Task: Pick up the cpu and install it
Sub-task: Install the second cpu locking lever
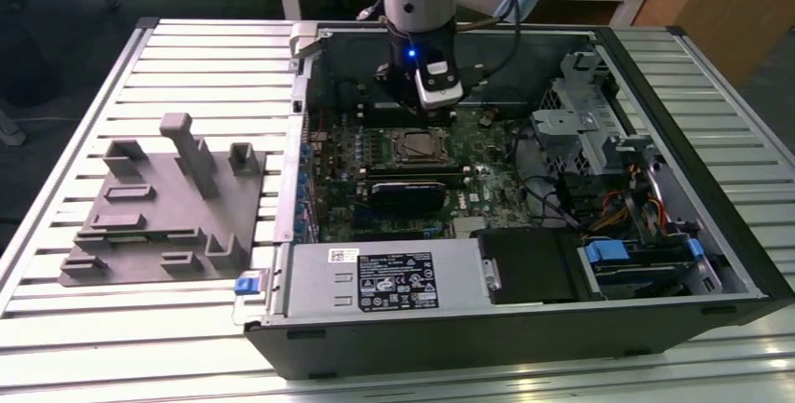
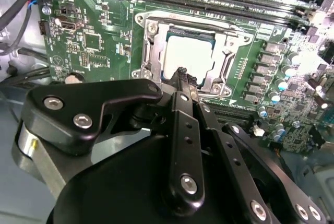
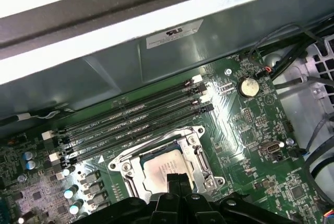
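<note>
Nearest us, the jaws (image 2: 181, 72) stood pinched together, gripping nothing we could see; the cpu (image 2: 189, 54) lay flat in its socket (image 2: 151, 31), just beyond their tips at twelve o'clock.

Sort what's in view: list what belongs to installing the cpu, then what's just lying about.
Job:
cpu, lying in its socket
gripper, just above the cpu
motherboard

Lying about:
gray tray beside the case
power supply
drive bays

one cpu (image 2: 188, 54), perhaps four memory slots (image 3: 135, 125)
</note>
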Available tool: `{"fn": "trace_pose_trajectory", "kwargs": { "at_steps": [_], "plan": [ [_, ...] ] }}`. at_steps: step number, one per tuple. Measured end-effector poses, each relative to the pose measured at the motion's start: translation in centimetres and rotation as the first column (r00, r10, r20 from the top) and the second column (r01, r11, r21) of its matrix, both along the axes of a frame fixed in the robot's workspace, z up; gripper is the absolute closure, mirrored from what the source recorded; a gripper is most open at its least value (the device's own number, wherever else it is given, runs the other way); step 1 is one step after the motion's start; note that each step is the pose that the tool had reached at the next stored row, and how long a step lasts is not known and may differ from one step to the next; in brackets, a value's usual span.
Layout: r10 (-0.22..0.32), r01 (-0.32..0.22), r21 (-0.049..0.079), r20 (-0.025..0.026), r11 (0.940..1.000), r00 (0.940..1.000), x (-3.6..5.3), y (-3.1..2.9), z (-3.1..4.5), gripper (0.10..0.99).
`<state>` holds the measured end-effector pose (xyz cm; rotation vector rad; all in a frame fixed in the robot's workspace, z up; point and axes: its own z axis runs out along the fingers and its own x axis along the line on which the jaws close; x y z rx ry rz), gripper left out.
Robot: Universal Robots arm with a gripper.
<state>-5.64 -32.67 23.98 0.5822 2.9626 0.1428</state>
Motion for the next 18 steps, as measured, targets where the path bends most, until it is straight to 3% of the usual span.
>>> {"fn": "trace_pose_trajectory", "kwargs": {
  "at_steps": [4,18],
  "plan": [
    [0.001,-0.001,-0.006,-0.0001,1.0,1.0,0.0,-0.08,0.01,0.98],
    [0.022,-0.022,-0.025,-0.0005,0.9994,0.9997,0.0,-1.47,0.01,0.98]
  ]
}}
